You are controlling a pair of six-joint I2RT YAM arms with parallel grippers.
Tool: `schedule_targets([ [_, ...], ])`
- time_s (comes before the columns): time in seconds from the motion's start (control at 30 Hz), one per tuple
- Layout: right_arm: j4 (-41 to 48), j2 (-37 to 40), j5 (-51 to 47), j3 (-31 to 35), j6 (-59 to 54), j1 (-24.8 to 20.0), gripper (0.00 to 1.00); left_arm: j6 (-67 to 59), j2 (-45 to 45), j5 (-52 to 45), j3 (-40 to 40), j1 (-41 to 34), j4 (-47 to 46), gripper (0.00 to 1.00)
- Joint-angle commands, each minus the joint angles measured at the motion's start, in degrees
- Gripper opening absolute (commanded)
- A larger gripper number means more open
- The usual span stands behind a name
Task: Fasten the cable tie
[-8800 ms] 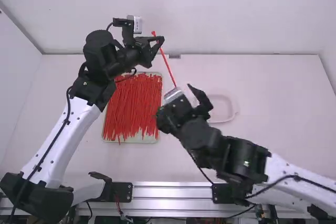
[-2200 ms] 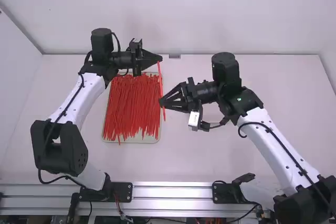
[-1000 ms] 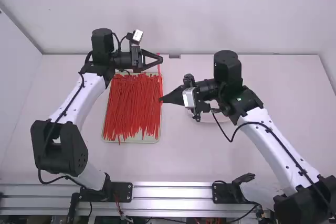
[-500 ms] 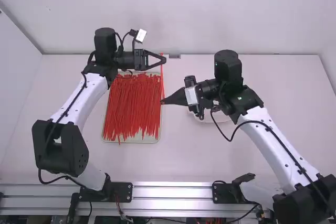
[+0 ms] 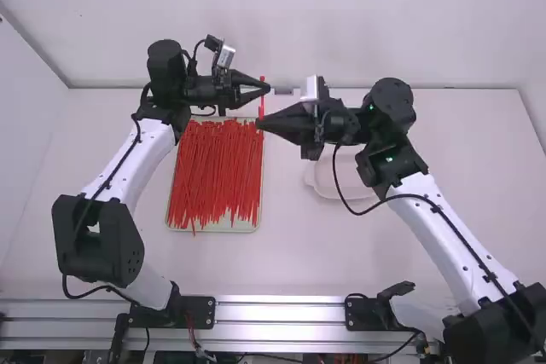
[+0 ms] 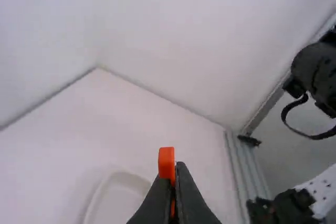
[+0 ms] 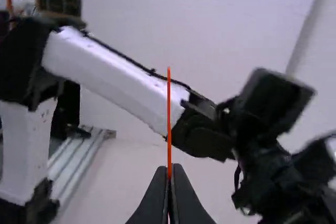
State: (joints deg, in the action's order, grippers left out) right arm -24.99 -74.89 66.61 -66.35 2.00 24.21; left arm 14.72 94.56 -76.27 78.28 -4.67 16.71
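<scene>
Both grippers meet tip to tip above the far side of the table: the left gripper [image 5: 254, 89] is pinched fully shut on one end of a single red cable tie [image 5: 262, 101], with a stub of it poking just past the fingertips. The right gripper [image 5: 261, 123] is clamped tight on the other end, so the strap runs straight between them. The pile of spare ties [image 5: 217, 172] lies just beside both grippers, toward the arm bases.

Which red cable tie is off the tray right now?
The single cable tie pinched between left hand and right hand, up in the air; the other ties lie piled on the tray.
</scene>
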Motion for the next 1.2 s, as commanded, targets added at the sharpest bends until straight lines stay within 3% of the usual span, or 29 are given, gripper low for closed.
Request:
schedule_targets([
  [0.0,1.7,0.3,-1.9,-0.4,13.7,-1.7,0.0,-9.3,-0.1,0.7,1.2,0.4,1.2,0.02],
  [0.23,19.8,0.3,-2.7,-0.4,5.3,-1.6,0.0,-23.7,-0.1,0.7,1.2,0.3,4.2,0.02],
  [0.4,23.7,0.3,-3.8,0.8,2.8,0.0,0.0,-23.1,-0.1,0.6,1.2,0.5,7.4,0.02],
  [0.57,14.1,0.3,-6.3,6.3,12.0,0.1,0.0,-24.7,-0.1,-1.8,1.2,0.2,10.3,0.02],
  [0.8,-9.2,0.3,-5.8,16.2,31.4,-3.2,0.0,-33.4,-0.1,-5.8,1.2,0.2,13.2,0.02],
  [0.93,-17.8,0.3,-5.0,19.7,37.2,-3.1,0.0,-38.9,-0.1,-10.3,1.2,0.1,13.1,0.02],
  [1.17,-19.8,0.3,-5.1,20.8,37.2,-1.0,0.0,-44.4,-0.1,-12.6,1.2,-2.4,12.2,0.02],
])
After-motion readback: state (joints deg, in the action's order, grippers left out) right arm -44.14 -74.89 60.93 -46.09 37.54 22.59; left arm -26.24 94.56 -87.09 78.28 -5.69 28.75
